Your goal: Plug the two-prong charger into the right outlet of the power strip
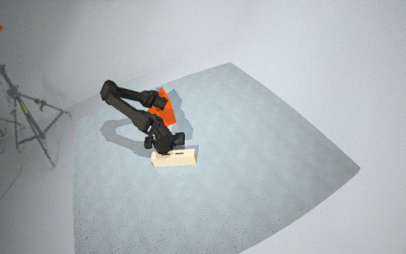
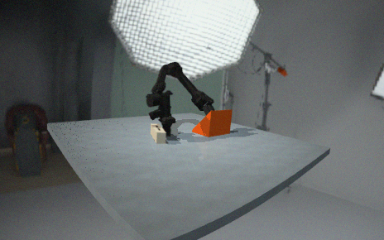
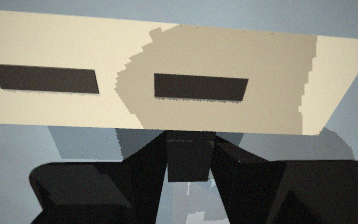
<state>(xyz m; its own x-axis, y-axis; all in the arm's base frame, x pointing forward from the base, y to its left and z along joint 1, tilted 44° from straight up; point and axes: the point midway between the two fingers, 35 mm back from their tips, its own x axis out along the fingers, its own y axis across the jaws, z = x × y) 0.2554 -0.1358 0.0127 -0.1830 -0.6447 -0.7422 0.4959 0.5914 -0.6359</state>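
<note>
The cream power strip (image 1: pixel 175 160) (image 2: pixel 160 138) (image 3: pixel 50 42) lies on the table (image 1: pixel 262 166) (image 2: pixel 199 174). In the wrist view its top shows a left dark outlet (image 3: pixel 47 78) and a right dark outlet (image 3: pixel 200 87). My gripper (image 1: pixel 164 152) (image 2: pixel 168 132) (image 3: pixel 186 135) points down beside the strip's long edge and is shut on the dark charger (image 3: pixel 190 167). In the wrist view the charger appears just below the strip's edge, under the right outlet and a little left of its middle. The prongs are hidden, and the charger's height over the strip is hard to tell.
An orange wedge (image 1: pixel 168 115) (image 2: pixel 221 122) stands on the table beside the arm's base, behind the gripper. The arm's shadow falls across the right part of the strip. A tripod stand (image 1: pixel 26 107) is off the table.
</note>
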